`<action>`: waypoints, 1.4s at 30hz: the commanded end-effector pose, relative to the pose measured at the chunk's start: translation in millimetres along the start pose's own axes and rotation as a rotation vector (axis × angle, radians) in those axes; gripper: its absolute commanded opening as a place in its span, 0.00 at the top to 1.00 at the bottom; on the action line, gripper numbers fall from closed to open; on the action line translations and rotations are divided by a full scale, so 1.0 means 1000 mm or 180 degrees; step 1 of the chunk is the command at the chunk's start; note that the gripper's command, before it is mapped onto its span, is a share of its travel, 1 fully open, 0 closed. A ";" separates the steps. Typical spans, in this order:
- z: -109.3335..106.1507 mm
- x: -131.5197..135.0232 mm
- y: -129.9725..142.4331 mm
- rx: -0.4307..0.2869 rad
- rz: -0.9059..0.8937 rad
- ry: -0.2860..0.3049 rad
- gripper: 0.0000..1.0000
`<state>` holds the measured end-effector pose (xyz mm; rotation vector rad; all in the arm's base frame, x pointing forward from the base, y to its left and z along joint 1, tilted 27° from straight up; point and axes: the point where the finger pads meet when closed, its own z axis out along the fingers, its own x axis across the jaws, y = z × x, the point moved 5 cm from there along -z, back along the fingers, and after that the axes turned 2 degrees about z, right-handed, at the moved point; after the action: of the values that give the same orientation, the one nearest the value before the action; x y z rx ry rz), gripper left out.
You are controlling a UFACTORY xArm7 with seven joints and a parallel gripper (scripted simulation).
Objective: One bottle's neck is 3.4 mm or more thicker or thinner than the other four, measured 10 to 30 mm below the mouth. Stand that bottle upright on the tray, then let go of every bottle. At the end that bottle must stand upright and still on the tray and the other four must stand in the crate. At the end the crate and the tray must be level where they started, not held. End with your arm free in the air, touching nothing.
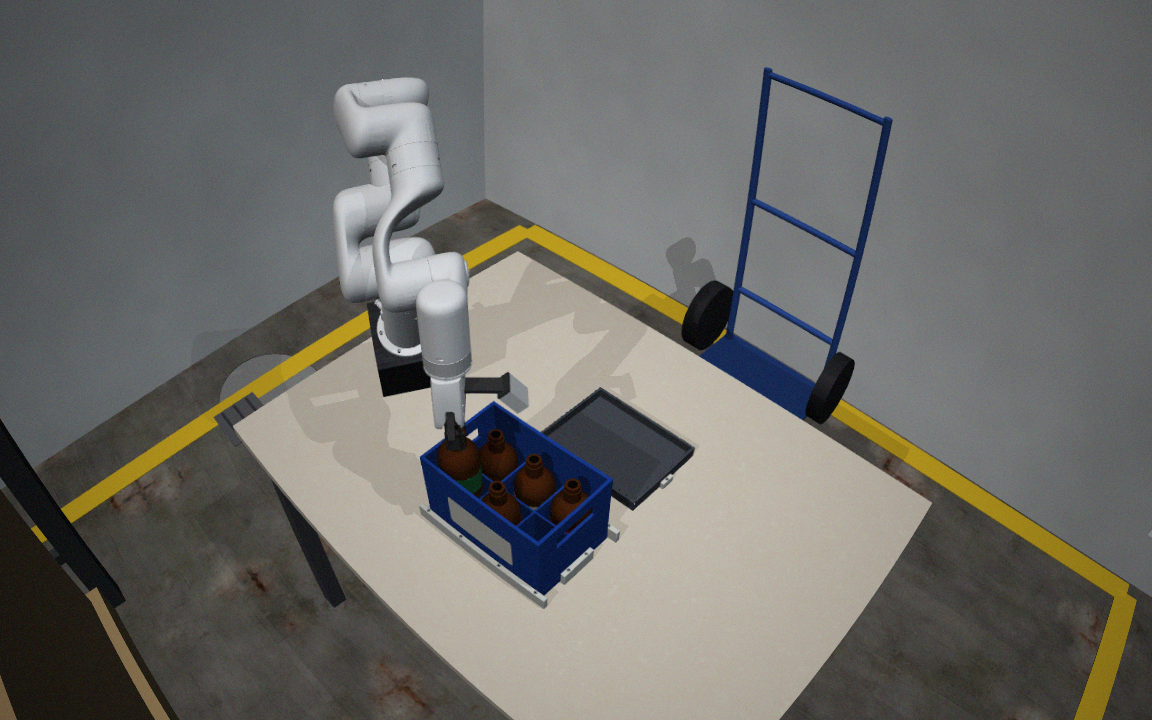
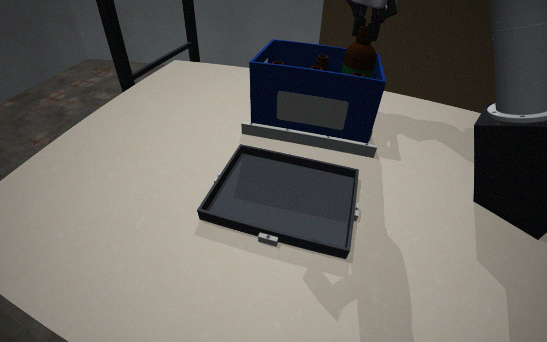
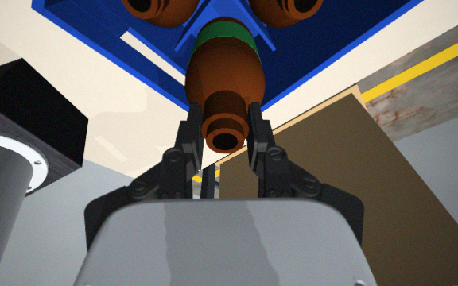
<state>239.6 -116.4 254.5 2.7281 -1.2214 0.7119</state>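
Bottle (image 1: 457,458) (image 2: 359,57) (image 3: 226,71), brown, green-banded; neck held in gripper (image 1: 453,432) (image 2: 365,33) (image 3: 226,137).
Risk: lower body, apparently inside crate (image 1: 517,535) (image 2: 262,95) (image 3: 312,73), could snag its wall if carried sideways too low; neck may slip.

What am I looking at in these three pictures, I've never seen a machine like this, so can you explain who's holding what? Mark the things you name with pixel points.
It is one white robot arm with a two-fingered gripper (image 1: 452,431) (image 2: 366,33) (image 3: 225,117). The top view looks down from high up, the exterior view faces the table from the tray side, and the wrist view looks along the fingers. On the table stand a blue crate (image 1: 517,528) (image 2: 262,97) and a dark, shallow tray (image 1: 620,447) (image 2: 284,183) with no bottle on it. The gripper is closed on the neck of a brown bottle (image 1: 457,458) (image 2: 359,57) (image 3: 225,71) with a green band, raised above the four others but partly inside the crate.
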 end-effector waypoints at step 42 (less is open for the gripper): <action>-0.028 0.001 0.000 0.0004 -0.0001 0.0010 1.00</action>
<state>230.7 -110.7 275.1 2.7283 -1.2215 0.7112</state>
